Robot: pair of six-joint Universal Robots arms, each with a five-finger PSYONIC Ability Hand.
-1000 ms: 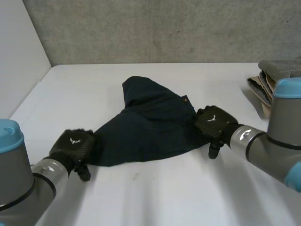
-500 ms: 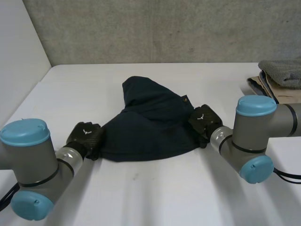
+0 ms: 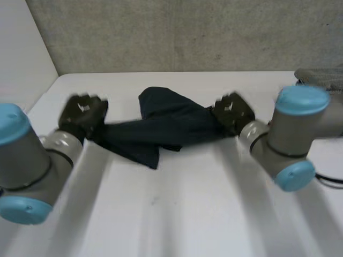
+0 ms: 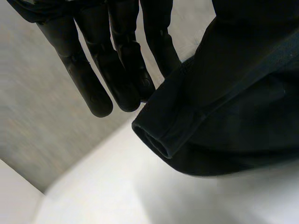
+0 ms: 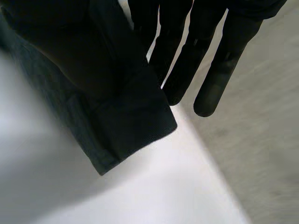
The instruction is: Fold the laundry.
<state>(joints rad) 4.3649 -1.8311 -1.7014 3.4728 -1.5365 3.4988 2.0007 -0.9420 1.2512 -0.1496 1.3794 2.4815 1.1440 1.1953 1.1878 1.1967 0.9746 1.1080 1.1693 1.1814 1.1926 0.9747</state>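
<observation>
**A:** Where is the laundry, and who has it?

**B:** The dark navy fabric garment (image 3: 161, 131) is strung out between the 2 hands above the white table (image 3: 187, 214). The left hand (image 3: 81, 113) grips 1 end and the right hand (image 3: 231, 110) grips the opposite end.

**A:** Grips how? The fingers look straight.

**B:** They are. In the left wrist view the long fingers (image 4: 96, 88) reach out past the cloth, and a stitched hem (image 4: 159, 140) comes out beside them, close to the palm. The right wrist view is the mirror of that: straight fingers (image 5: 212, 88) with a hemmed end (image 5: 135, 135) beside them. The cloth runs taut from hand to hand, so I judge that each hand has it pinched at the thumb side rather than lying loose.

**A:** Why hold it apart like that?

**B:** Probably to pull the bunching out so the garment can be laid flat before any fold. A loose flap sags from the middle towards the tabletop. I cannot tell if it touches.

**A:** And the grey folded cloth (image 3: 321, 79) at the far right edge?

**B:** It sits well apart from the garment. It looks like finished pieces put where they won't get in the way.
</observation>
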